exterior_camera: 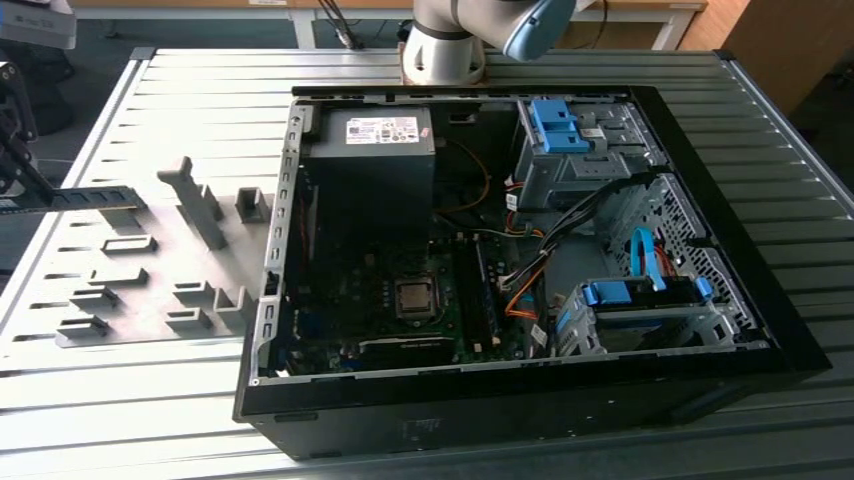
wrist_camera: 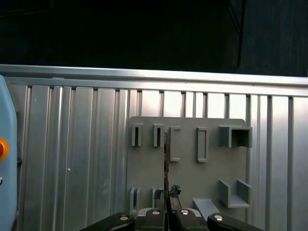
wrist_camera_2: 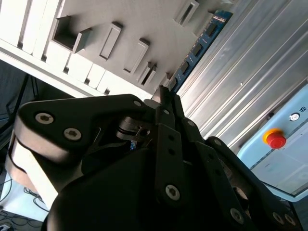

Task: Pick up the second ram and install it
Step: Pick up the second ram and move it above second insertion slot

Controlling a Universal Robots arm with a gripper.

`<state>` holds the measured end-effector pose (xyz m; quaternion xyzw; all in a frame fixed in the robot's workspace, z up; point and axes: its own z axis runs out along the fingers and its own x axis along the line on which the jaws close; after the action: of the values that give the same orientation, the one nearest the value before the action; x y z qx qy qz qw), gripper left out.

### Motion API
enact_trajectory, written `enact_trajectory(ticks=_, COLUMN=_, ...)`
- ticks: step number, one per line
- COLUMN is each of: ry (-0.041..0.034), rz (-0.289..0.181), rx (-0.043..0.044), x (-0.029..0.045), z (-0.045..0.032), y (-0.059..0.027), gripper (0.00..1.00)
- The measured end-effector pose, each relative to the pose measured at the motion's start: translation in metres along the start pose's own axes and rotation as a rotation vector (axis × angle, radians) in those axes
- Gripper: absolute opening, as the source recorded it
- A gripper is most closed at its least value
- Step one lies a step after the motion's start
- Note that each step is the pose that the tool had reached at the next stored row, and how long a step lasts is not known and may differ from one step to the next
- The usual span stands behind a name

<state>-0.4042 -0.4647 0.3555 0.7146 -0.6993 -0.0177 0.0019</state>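
My jaws are clamped on one end of the second ram (exterior_camera: 96, 197); it sticks straight out beyond them. I see it over the grey fixture plate (wrist_camera: 192, 185).

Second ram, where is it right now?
The second ram is clamped in the gripper at the exterior view's far left, over the grey fixture plate, left of the open computer case.

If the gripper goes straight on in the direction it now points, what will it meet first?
Probably the grey slotted fixture plate: the gripper, shut on the blue-green memory stick, aims the stick's far end at it in the first wrist view. Depth is unclear.
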Motion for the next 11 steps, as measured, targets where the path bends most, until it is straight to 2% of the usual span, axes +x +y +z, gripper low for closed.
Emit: enact_trajectory(ticks=11, ry=0.0, rz=0.0, rx=-0.0001, x=-0.0012, z=-0.0194, y=0.0005, gripper=0.14)
